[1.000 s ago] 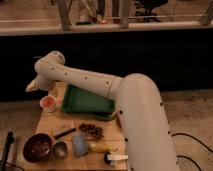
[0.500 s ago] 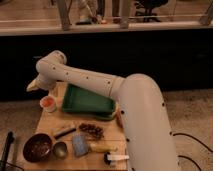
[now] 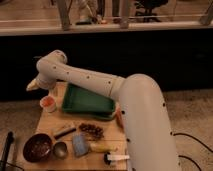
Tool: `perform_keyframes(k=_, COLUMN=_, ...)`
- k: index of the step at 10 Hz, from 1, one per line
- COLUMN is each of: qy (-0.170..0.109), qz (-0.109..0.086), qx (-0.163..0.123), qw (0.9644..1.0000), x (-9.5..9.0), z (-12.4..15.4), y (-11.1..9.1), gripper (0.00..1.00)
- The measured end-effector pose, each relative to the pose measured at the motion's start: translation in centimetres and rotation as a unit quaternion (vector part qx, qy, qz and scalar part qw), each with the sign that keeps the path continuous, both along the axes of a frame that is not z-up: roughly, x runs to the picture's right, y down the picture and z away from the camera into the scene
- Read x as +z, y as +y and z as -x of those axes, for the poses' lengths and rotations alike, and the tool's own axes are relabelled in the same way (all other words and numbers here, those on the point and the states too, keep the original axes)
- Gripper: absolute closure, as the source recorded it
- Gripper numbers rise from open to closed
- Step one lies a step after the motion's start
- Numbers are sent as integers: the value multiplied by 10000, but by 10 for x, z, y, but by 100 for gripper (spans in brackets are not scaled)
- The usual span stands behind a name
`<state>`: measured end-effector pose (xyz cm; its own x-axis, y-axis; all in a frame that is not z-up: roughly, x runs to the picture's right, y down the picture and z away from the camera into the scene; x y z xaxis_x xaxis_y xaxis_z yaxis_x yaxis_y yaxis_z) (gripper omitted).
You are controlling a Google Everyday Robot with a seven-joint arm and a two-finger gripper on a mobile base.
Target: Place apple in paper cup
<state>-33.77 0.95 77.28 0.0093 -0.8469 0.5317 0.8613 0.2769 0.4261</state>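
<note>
The paper cup (image 3: 48, 104) is a short white cup standing at the back left of the wooden table (image 3: 52, 121). The apple (image 3: 48, 101) is a red-orange round shape sitting in the cup's mouth. My gripper (image 3: 32, 85) is the pale tip at the end of the white arm (image 3: 80, 77). It hangs just above and to the left of the cup, apart from it. The arm reaches in from the lower right and bends over the cup.
A green tray (image 3: 87, 100) lies right of the cup. Along the front are a dark brown bowl (image 3: 37, 147), a small metal cup (image 3: 60, 149), a blue block (image 3: 80, 145), a brown bag (image 3: 92, 130) and a white bottle (image 3: 117, 158). The table edge is just left of the cup.
The gripper end of the arm has stayed about where it was. The cup with the apple in it has not moved.
</note>
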Motion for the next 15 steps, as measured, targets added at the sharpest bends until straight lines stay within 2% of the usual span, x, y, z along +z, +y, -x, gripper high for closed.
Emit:
perform_keyframes(k=3, qy=94, qz=-17, qx=-41, qw=9999, x=-3, z=2, y=-2, gripper=20)
perform_keyframes(k=15, qy=94, qz=-18, qx=-50, qw=9999, x=-3, z=3, y=-2, gripper=20)
